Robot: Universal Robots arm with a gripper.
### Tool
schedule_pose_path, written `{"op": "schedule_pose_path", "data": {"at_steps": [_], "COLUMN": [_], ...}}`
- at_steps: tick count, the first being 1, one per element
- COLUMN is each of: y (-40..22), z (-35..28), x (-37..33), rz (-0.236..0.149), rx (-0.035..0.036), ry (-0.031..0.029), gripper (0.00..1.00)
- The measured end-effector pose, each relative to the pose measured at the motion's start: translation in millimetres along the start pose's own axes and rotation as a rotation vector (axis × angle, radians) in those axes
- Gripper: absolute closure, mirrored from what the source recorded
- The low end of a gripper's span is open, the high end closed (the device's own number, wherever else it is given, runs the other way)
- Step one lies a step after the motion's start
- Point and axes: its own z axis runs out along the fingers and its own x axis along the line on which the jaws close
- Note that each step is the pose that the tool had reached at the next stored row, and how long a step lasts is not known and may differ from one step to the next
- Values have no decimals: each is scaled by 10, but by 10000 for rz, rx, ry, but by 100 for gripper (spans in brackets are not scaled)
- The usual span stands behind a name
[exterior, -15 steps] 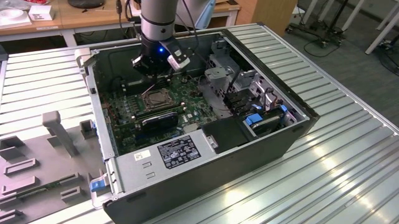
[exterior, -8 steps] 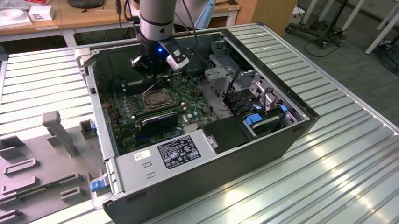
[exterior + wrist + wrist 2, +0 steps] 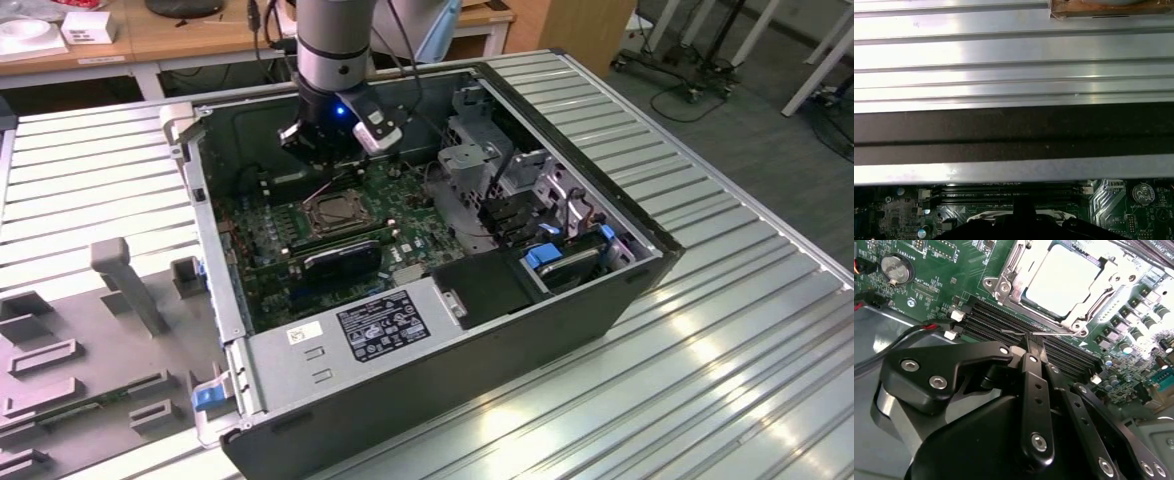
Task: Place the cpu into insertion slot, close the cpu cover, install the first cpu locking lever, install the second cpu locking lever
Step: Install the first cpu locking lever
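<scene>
Arm [image 3: 331,50] reaches down into the open PC case [image 3: 441,395] on the ribbed metal tabletop [image 3: 747,350]. Jaws hang over the far part of the green board [image 3: 400,195], just beyond the insertion slot [image 3: 326,213]. In the second wrist view the cpu [image 3: 1064,280] sits flat in the slot, silvery top showing thru the cut-out of the cpu cover [image 3: 1005,275], which lies down over it. Jaws look together, tips at a thin wire lever [image 3: 1013,333] along the slot's edge, right by the black memory slots [image 3: 994,317]. Touching or pinching it: can't tell. Coin cell [image 3: 895,267] is well apart on the board. Black ribbed heatsink [image 3: 340,262] is just on the near side of the slot in the exterior view.
</scene>
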Motion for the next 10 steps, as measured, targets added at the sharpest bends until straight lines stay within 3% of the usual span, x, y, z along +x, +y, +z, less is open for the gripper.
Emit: {"op": "schedule_pose_path", "data": {"at_steps": [10], "y": [-10], "z": [43], "x": [-2], "rz": [799], "rx": [-34], "ry": [-142], "gripper": [89]}}
